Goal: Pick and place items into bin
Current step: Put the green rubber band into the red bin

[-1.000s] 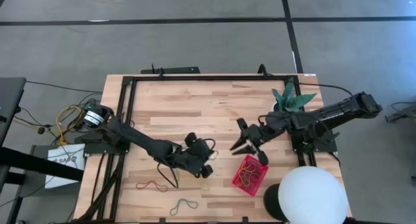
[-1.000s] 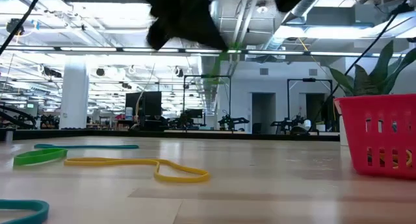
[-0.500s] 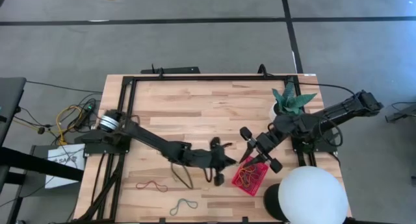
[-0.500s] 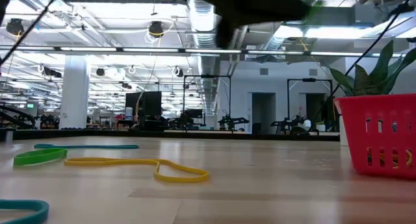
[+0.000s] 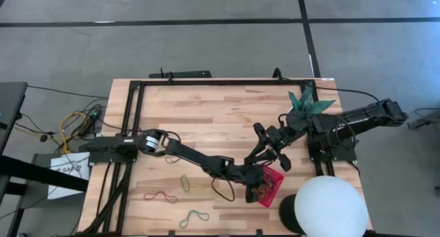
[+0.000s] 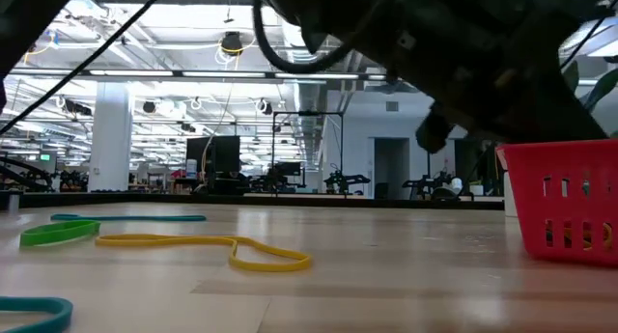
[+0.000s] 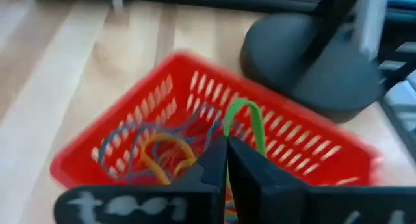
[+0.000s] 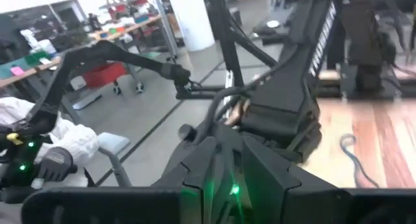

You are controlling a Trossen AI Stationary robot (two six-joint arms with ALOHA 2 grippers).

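Left gripper [image 7: 226,160] clamps a green band [image 7: 242,123] over the red bin [image 7: 117,152]; right gripper [image 5: 269,149] nearby, jaws apart

Even bright light given from ceiling lamps [image 6: 232,43] in the hall, soft short shadows thrown on the counter [image 5: 206,120], left wrist view blurred by motion, dark arm [image 6: 454,43] in the low view out of focus and silhouetted against bright background.
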